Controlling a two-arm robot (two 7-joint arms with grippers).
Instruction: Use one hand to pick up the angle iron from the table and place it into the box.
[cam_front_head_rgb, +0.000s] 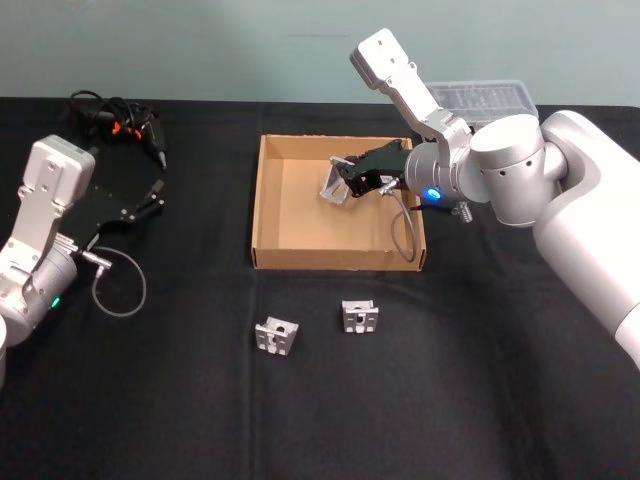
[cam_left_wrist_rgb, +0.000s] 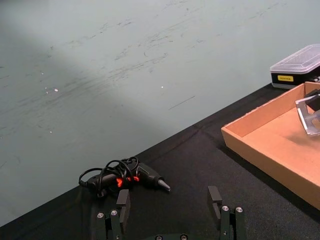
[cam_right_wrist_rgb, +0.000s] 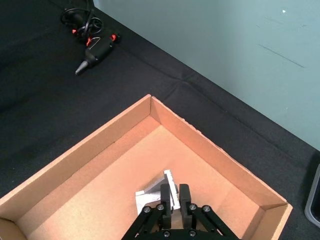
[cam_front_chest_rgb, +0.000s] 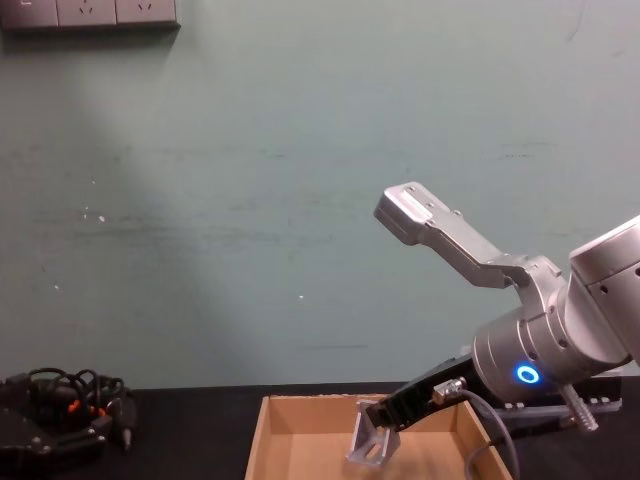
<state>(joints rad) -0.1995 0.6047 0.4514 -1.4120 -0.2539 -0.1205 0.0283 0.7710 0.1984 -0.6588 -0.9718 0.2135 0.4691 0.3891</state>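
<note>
My right gripper (cam_front_head_rgb: 345, 181) reaches over the tan cardboard box (cam_front_head_rgb: 264, 205) and is shut on a silver angle iron (cam_front_head_rgb: 332, 187). In the right wrist view the fingertips (cam_right_wrist_rgb: 165, 194) pinch the angle iron (cam_right_wrist_rgb: 152, 197) above the box floor (cam_right_wrist_rgb: 115, 185), near its middle. From the chest, the angle iron (cam_front_chest_rgb: 368, 442) hangs tilted below the gripper (cam_front_chest_rgb: 374, 416), inside the box walls (cam_front_chest_rgb: 262, 440); whether it touches the floor I cannot tell. Two more angle irons (cam_front_head_rgb: 277, 336) (cam_front_head_rgb: 359, 317) lie on the black table (cam_front_head_rgb: 450, 380) in front of the box. My left gripper (cam_front_head_rgb: 150, 200) is parked open at the left.
A black glue gun with coiled cables (cam_front_head_rgb: 125, 120) lies at the back left. A black case with a clear lid (cam_front_head_rgb: 485, 98) stands behind the box at the right. A grey cable (cam_front_head_rgb: 405, 235) hangs from the right wrist over the box's right wall.
</note>
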